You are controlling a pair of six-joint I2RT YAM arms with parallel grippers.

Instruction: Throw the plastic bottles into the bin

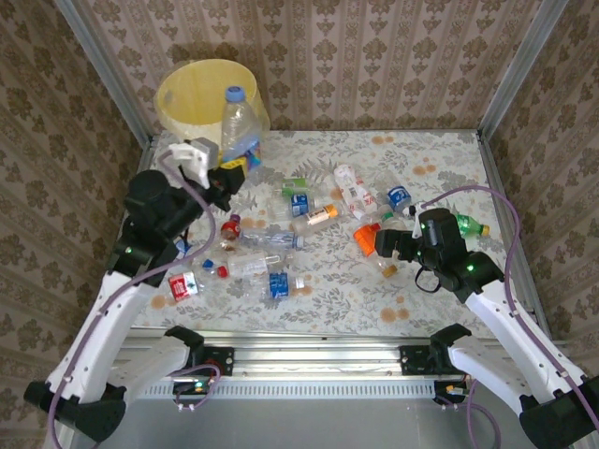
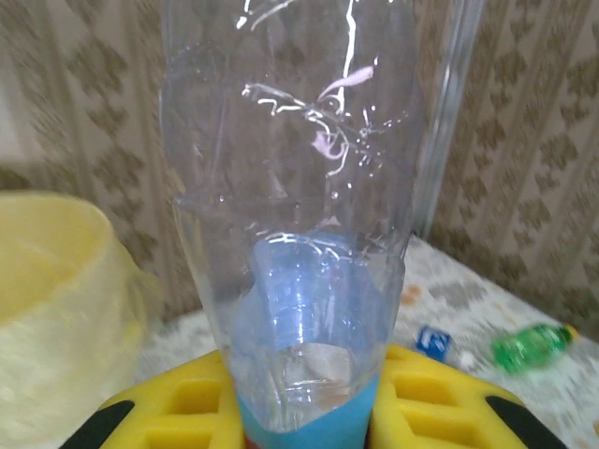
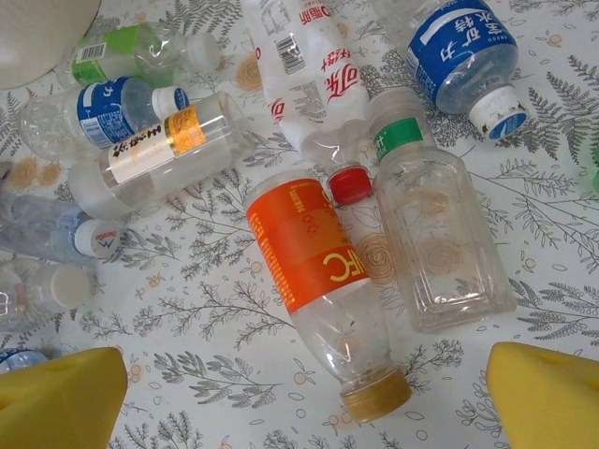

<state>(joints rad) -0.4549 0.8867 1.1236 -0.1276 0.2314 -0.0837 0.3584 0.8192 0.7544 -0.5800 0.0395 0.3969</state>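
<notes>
Between the yellow pads of the left tool (image 2: pixel 304 416) stands a clear bottle (image 2: pixel 290 187). It is gripped low on its blue label, the jaws drawn narrow around it, and its blue-capped neck rises well above the tool. To the tool's left lies the bin (image 2: pixel 56 309), its bag-lined mouth open. In the overhead view the bottle overlaps the bin's near rim, but whether it hangs over the opening or just beside it cannot be told.

Step in hand, as judged: carrying this bottle to the bin for release. Hazards:
- (a) Letting go before the bottle is past the rim would drop it back on the bench (image 1: pixel 346 299).
- (b) The wall is thin and dented and the hold sits far below the bottle's middle, so a quick swing could tip it in the pads or slip it free.
- (c) A low approach could strike the rim and shove the bin.

Beneath the right tool (image 3: pixel 304 398), whose jaws stand wide with nothing between them, lies an orange-labelled bottle (image 3: pixel 314 271), its tan cap nearest the tool. Just to its right lies a squarish clear bottle (image 3: pixel 435 243), and a red cap (image 3: pixel 354 184) touches or nearly touches its far end. Closing here could catch a neighbour or set the round bottle rolling away. Many bottles lie scattered ahead of both tools, so the task is judged early.
</notes>
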